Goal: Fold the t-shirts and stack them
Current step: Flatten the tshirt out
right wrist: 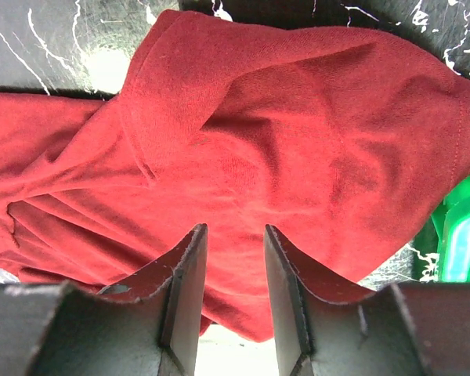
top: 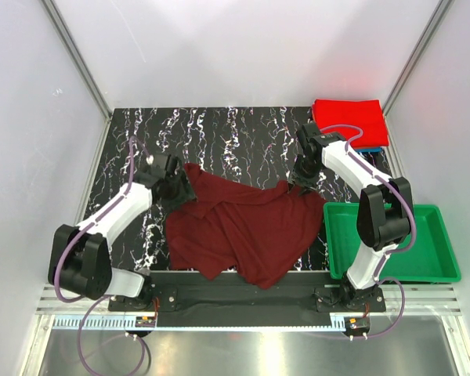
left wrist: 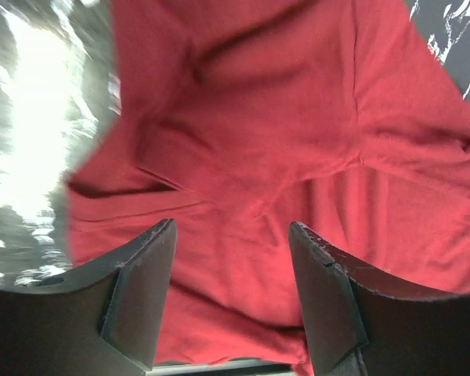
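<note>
A dark maroon t-shirt (top: 243, 223) lies crumpled on the black marbled table. It fills the left wrist view (left wrist: 282, 117) and the right wrist view (right wrist: 282, 133). My left gripper (top: 178, 189) hangs over the shirt's upper left part, jaws wide open and empty (left wrist: 231, 235). My right gripper (top: 301, 177) hangs over the shirt's upper right edge, jaws open with a narrower gap and nothing between them (right wrist: 235, 235). A bright red t-shirt (top: 348, 119) lies folded at the back right. A thin blue edge (top: 370, 147) shows under it.
A green plastic tray (top: 446, 266) stands at the right front, beside the maroon shirt's right edge; its corner shows in the right wrist view (right wrist: 462, 235). White walls with metal frame posts close in the table (top: 141, 133) on three sides.
</note>
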